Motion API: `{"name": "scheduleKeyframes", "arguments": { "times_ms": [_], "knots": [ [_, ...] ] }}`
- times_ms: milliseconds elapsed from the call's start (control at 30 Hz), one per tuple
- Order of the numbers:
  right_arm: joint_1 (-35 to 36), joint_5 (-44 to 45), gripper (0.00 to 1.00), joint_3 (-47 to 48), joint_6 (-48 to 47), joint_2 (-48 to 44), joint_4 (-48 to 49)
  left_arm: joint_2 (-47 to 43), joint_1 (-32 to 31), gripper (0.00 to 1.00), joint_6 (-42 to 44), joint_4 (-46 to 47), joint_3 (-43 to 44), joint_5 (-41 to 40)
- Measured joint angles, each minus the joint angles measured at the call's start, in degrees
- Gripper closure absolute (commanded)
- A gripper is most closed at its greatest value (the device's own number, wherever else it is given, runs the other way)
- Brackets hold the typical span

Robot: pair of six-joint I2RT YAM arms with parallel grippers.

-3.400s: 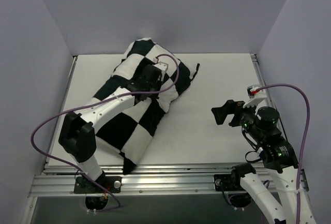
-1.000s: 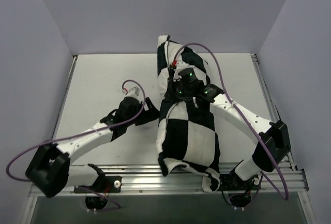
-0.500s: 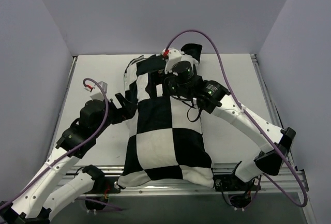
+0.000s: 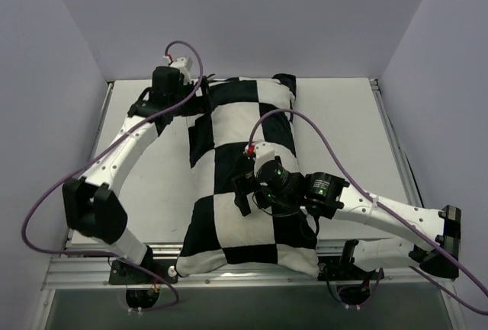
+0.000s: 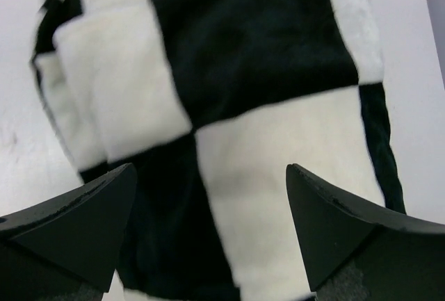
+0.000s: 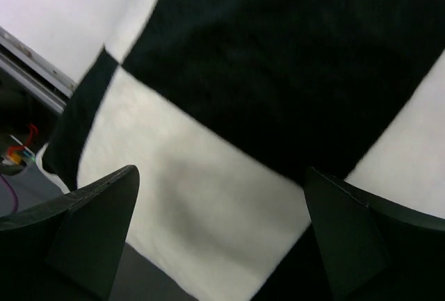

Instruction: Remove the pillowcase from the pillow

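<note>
Both hands open above the pillowcase [image 4: 221,216].
It lies plump and lengthwise on the worktop [image 4: 152,185], its near end over the front edge. The left hand [image 5: 210,172] hovers at its far left corner and the right hand [image 6: 222,172] over its near half, both spread wide and holding nothing.

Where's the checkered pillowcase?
In the top view, the pillowcase lies down the middle of the table, left gripper at its far-left corner, right gripper over its middle.
</note>
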Motion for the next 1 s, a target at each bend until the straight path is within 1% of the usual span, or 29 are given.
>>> {"name": "scheduleKeyframes", "arguments": {
  "times_ms": [100, 167, 233, 267, 300, 333, 367, 400, 433, 467, 500, 533, 567, 667, 767, 833, 900, 1000],
  "knots": [
    [4.5, 2.5, 0.00, -4.5, 4.3, -1.3, -0.7, 9.3, 0.0, 0.03, 2.1, 1.5, 8.3, 2.9],
    [6.7, 4.2, 0.04, -6.3, 7.0, -1.6, -0.6, 14.4, -0.1, 0.03, 3.0, 2.6, 12.3, 4.2],
    [8.1, 6.0, 0.17, -7.9, 9.4, -1.6, -0.3, 18.6, -0.1, 0.07, 3.7, 3.0, 14.7, 5.2],
    [8.5, 6.8, 0.26, -8.7, 10.3, -1.6, -0.1, 20.4, -0.1, 0.17, 3.8, 3.2, 15.1, 5.5],
    [8.7, 7.7, 0.53, -9.6, 11.2, -1.6, 0.2, 22.3, -0.1, 0.26, 3.8, 3.3, 15.2, 5.9],
    [8.6, 8.5, 0.69, -10.6, 11.8, -1.6, 0.7, 23.5, -0.1, 0.34, 3.7, 3.4, 15.0, 6.3],
    [8.6, 9.4, 0.81, -11.5, 12.7, -1.5, 1.0, 24.3, -0.1, 0.52, 3.7, 3.9, 14.3, 6.6],
    [8.2, 10.2, 0.97, -12.3, 13.5, -1.5, 1.6, 24.5, -0.1, 0.60, 3.4, 4.9, 13.0, 6.8],
    [7.3, 10.4, 1.00, -13.1, 13.9, -1.5, 2.4, 24.4, 0.0, 0.67, 3.3, 6.1, 11.2, 7.0],
    [6.4, 10.4, 1.00, -13.7, 14.6, -1.5, 3.1, 24.0, 0.1, 0.75, 3.3, 7.3, 9.4, 7.2],
    [5.3, 10.2, 1.00, -14.3, 14.9, -1.6, 3.8, 23.4, 0.3, 0.91, 3.0, 9.1, 7.5, 7.5],
    [4.0, 9.7, 1.00, -14.7, 14.9, -1.7, 4.4, 22.6, 0.5, 0.96, 2.4, 10.7, 5.6, 7.7],
    [2.3, 8.9, 1.00, -15.2, 14.9, -2.0, 4.9, 21.8, 0.8, 0.98, 2.2, 12.1, 3.9, 8.0],
    [-3.5, 7.3, 1.00, -15.8, 13.8, -3.7, 4.6, 18.1, 1.9, 0.98, 1.2, 15.2, -1.0, 8.0],
    [-11.9, 6.0, 1.00, -15.6, 10.6, -4.6, 3.9, 12.0, 3.1, 0.98, -0.5, 16.3, -7.1, 5.6],
    [-19.7, 5.5, 1.00, -14.4, 6.9, -3.7, 3.7, 6.3, 3.5, 0.98, -2.4, 15.7, -11.9, 3.6],
    [-25.9, 6.1, 1.00, -13.1, 4.4, -2.3, 4.0, -0.5, 3.3, 0.98, -4.2, 14.8, -16.9, 1.5],
    [-33.7, 7.2, 1.00, -9.7, 0.6, 1.7, 6.8, -12.8, 0.2, 0.98, -6.8, 11.9, -25.1, -2.8]
  ]
}}
